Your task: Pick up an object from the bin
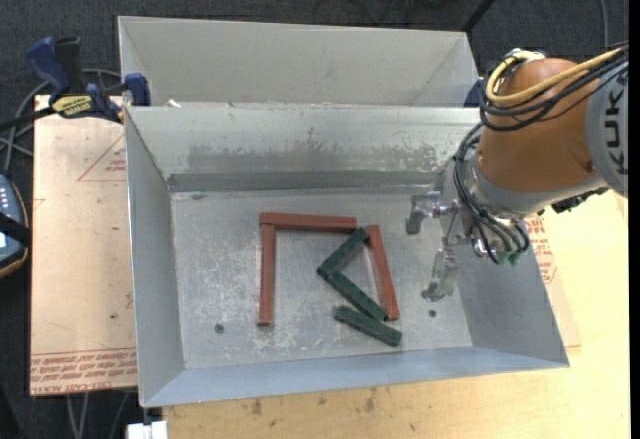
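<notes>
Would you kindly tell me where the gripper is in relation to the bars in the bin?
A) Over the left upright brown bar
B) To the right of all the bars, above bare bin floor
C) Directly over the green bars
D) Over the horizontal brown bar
B: the gripper hangs above bare floor of the bin, to the right of the slanted brown bar and the green bars.
</notes>
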Controlling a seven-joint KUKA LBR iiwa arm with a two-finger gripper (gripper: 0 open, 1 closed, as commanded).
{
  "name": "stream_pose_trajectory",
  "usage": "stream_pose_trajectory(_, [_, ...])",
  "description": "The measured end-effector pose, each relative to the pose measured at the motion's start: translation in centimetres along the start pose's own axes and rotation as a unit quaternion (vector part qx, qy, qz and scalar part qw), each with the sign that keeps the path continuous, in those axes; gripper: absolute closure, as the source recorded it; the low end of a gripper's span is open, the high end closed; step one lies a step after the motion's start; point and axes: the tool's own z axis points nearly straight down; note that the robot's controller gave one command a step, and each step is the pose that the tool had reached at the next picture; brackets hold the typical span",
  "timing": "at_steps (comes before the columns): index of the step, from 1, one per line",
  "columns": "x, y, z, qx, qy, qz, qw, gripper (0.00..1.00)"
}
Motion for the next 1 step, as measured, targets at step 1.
stream_pose_trajectory(1, [1.97,5.06,7.54,-0.002,0.003,-0.19,0.9817,0.0])
